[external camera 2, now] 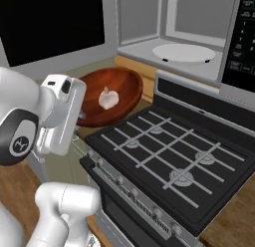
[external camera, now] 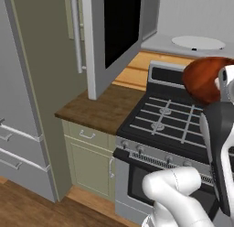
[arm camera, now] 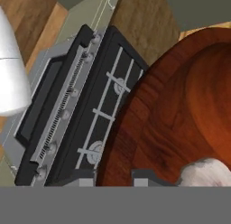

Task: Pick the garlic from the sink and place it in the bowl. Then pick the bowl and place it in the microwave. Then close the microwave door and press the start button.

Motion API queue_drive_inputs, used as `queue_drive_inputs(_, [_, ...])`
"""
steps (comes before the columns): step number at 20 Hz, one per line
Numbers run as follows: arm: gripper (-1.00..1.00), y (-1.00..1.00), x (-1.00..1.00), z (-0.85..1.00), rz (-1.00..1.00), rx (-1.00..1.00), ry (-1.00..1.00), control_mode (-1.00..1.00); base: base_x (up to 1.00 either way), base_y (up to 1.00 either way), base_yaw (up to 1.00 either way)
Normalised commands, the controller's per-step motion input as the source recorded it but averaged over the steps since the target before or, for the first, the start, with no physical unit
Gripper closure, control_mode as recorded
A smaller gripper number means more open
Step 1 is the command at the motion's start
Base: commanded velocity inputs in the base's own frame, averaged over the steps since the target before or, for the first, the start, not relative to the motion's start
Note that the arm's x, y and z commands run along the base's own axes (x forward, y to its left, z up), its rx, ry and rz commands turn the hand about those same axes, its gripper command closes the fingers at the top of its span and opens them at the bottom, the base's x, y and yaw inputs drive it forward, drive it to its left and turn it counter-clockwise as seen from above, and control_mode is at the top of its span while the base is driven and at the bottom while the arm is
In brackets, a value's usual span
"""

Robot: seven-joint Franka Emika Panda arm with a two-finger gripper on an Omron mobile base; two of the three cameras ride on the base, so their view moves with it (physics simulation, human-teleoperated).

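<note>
**Garlic in the bowl, bowl in the air, microwave still to be loaded**

Nearest the base, the white arm carries the two-finger gripper (external camera 2: 82,114), its hand pressed against the rim of the shallow, glossy reddish-brown wooden-looking bowl (external camera 2: 107,99). The jaws stand narrowly apart and appear clamped on that rim, though the contact itself is hidden behind the hand. The bowl is tilted and held above the middle of the black gas stove (external camera 2: 169,161) with its grey cast grates. Inside the bowl lies the small, lumpy, whitish-pink garlic (external camera 2: 108,98), resting low in the hollow. So the first step looks finished, and the bowl's transfer looks to be under way.

Farther back, the silver-grey boxy microwave (external camera 2: 199,22) stands open; its pale, smooth interior holds a flat white round turntable plate (external camera 2: 183,53), bare, and a dark button panel (external camera 2: 239,37) sits at its right. The silver-framed microwave door (external camera: 114,34) with black glass window and long bar handle hangs swung wide over the brown wooden counter (external camera: 105,109). Left to do, by my reckoning: setting the bowl inside, closing the door, pressing start.
</note>
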Motion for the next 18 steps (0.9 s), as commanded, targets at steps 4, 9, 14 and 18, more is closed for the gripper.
queue_drive_inputs(4, [1.00,0.00,0.36,0.42,0.00,0.00,-0.09,-1.00,0.00,0.00,0.00])
queue_drive_inputs(9, [1.00,-0.19,0.56,0.37,0.00,0.01,-0.05,-1.00,0.00,0.00,0.00])
queue_drive_inputs(14, [1.00,-0.22,0.65,0.33,0.00,0.00,-0.10,-1.00,0.00,0.00,0.00])
queue_drive_inputs(18, [1.00,-0.27,0.52,0.44,0.00,0.00,-0.11,-1.00,0.00,0.00,0.00])
